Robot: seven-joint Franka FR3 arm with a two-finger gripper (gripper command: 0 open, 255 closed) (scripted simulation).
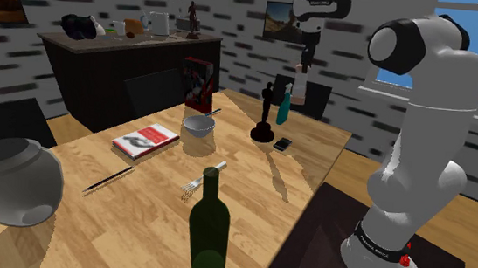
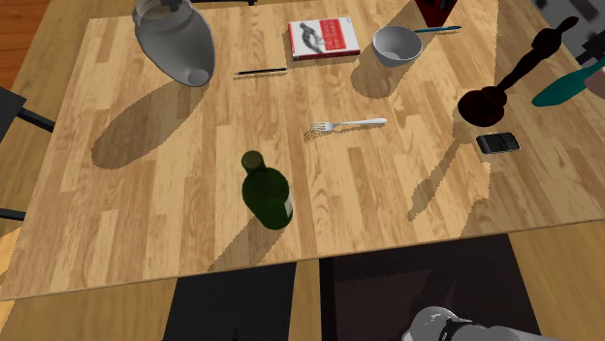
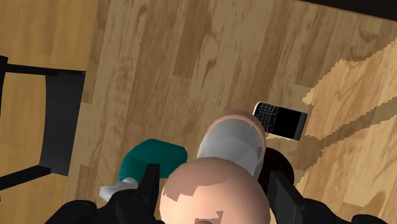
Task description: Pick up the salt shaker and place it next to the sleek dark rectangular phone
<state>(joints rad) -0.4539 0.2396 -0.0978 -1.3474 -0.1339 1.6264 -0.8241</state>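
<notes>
The salt shaker (image 3: 230, 147), with a pinkish cap and a pale grey body, sits clasped between my two black fingers (image 3: 149, 184). My gripper (image 1: 304, 62) is shut on the shaker (image 1: 302, 72) and holds it in the air above the far end of the wooden table (image 1: 250, 191). The dark rectangular phone (image 3: 280, 120) lies flat on the table just past the shaker. In the shoulder view the phone (image 1: 282, 144) lies below the gripper, beside a dark statuette (image 1: 265, 115). The phone (image 2: 497, 143) also lies near the second exterior view's right edge.
A teal bottle (image 1: 283, 106) and the statuette (image 2: 504, 82) stand close to the phone. On the table are a green wine bottle (image 1: 209, 227), a fork (image 2: 349, 124), a white bowl (image 2: 398, 45), a red-and-white book (image 2: 323, 39) and a grey vase (image 1: 10, 181). A black chair (image 3: 44, 121) stands off the table's edge.
</notes>
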